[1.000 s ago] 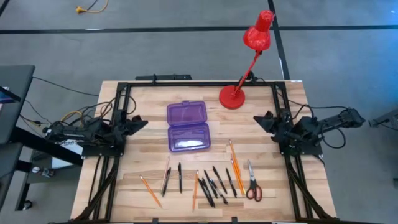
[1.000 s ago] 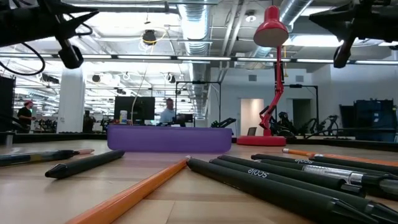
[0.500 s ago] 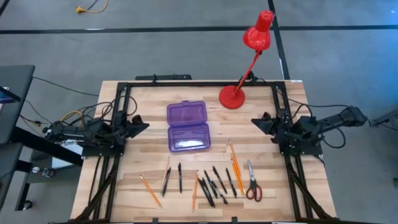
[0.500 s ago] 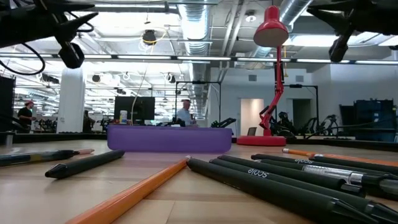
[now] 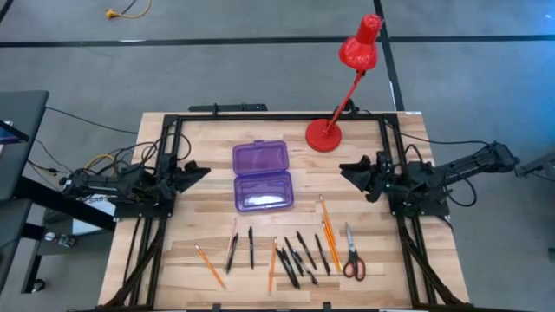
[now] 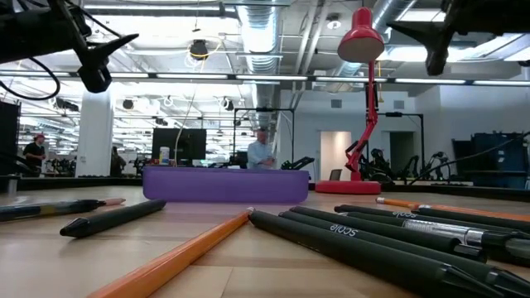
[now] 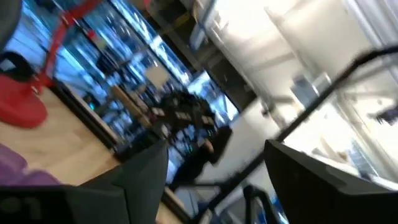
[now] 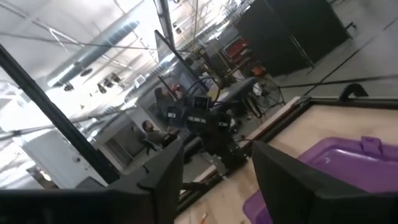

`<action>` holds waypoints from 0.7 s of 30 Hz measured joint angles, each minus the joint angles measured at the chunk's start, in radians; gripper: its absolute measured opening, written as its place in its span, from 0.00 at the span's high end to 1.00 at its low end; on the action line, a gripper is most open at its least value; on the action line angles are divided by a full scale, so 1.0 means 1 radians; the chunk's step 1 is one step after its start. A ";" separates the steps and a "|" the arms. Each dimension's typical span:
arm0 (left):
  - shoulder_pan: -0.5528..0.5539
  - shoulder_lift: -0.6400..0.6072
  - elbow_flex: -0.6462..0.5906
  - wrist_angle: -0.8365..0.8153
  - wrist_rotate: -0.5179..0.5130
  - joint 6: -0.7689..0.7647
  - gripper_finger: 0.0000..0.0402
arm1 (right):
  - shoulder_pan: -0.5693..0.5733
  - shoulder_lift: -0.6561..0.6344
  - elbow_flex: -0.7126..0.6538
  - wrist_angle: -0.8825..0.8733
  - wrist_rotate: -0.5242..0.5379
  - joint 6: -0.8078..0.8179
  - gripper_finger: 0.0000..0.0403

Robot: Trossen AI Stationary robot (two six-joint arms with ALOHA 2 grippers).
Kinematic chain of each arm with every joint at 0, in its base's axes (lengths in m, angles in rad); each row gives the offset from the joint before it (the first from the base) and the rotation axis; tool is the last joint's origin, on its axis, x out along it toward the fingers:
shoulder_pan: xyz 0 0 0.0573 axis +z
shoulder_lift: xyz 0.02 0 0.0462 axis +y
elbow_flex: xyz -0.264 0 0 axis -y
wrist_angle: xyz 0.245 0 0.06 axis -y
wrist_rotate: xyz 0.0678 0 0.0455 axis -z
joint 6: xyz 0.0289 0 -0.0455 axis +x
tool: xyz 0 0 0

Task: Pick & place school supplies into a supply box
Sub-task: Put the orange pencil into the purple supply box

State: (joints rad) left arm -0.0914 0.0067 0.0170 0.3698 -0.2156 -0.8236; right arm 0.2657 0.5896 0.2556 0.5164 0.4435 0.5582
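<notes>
Spanning the scene, a pale wooden table with a red desk lamp at its far edge; at centre, the purple pencil case, lid folded open; toward the near edge, a loose row of orange pencils and black pens, red-handled scissors rightmost; left gripper and right gripper raised at either side, jaws spread, empty
</notes>
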 joint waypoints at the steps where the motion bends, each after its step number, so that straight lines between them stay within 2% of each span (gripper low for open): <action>1: 0.000 0.000 0.000 0.009 -0.027 0.008 0.37 | 0.000 0.014 0.015 -0.005 0.000 -0.008 0.53; 3: 0.001 0.000 0.000 0.018 -0.043 0.026 0.37 | 0.000 0.047 0.047 -0.015 -0.001 -0.025 0.53; 8: -0.030 0.060 0.016 -0.056 0.051 0.002 0.43 | 0.009 0.128 0.136 -0.063 -0.005 -0.104 0.56; 16: -0.103 0.342 0.204 -0.118 0.067 0.089 0.59 | 0.006 0.202 0.244 -0.119 -0.025 -0.187 0.63; 21: -0.156 0.536 0.365 -0.282 0.129 0.104 0.63 | 0.007 0.202 0.264 -0.120 -0.050 -0.203 0.65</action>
State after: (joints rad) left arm -0.2477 0.5423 0.3822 0.0876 -0.0863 -0.7193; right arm 0.2725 0.7916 0.5198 0.3969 0.3936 0.3553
